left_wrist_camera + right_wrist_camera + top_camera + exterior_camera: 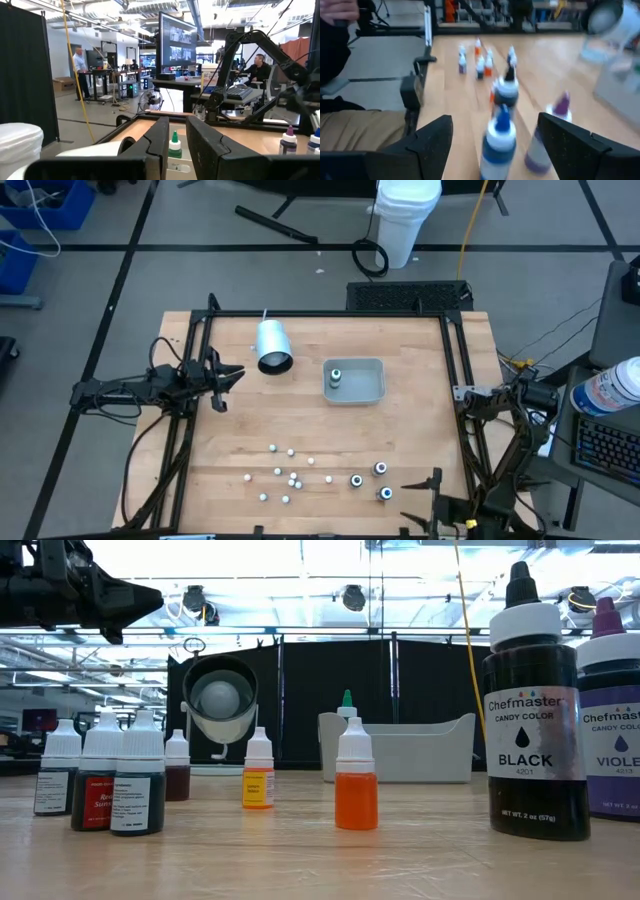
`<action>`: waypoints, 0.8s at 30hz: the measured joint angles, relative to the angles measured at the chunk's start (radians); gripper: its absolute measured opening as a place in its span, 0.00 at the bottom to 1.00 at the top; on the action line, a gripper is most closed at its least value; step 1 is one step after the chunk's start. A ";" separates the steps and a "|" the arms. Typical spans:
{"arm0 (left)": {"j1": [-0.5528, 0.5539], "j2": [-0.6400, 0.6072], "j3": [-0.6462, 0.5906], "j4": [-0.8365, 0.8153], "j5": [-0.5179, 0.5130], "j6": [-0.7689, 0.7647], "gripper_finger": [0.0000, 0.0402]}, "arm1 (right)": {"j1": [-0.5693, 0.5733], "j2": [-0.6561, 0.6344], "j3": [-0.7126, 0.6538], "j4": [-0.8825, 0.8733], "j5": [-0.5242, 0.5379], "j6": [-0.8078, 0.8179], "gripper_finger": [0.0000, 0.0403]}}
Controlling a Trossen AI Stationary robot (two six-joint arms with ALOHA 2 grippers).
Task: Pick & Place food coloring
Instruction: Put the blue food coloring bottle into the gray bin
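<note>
My right gripper (490,145) stands released, jaws spread wide, low at the near right corner of the table (240,430), facing three larger food coloring bottles (371,479) just ahead. The nearest, blue-capped (496,140), sits between my open fingers' line of approach; the black-capped one (507,90) and the violet one (545,135) stand close beside it. One bottle (336,377) already sits in the grey tray (378,392), and a cluster of small droppers (285,475) lies left of the large three. My left gripper (222,376) waits at the left edge, fingers narrowly parted, holding nothing. These bottles look light, rigid and smooth-sided, probably top-heavy and easily toppled; I would grip the body below the shoulder. Spacing between the three appears tight, though the wrist view is blurred. The white lamp (272,346) lies clear of the route to the tray.
</note>
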 joint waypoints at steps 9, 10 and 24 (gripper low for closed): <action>0.000 0.000 0.000 -0.001 0.000 0.003 0.18 | -0.005 0.000 -0.198 0.258 -0.051 0.154 0.69; 0.000 0.000 0.000 -0.001 0.000 0.004 0.18 | -0.010 0.000 -0.221 0.319 -0.061 0.137 0.69; 0.000 0.000 0.000 -0.006 0.001 0.002 0.18 | -0.141 0.015 -0.314 0.655 -0.292 -0.130 0.69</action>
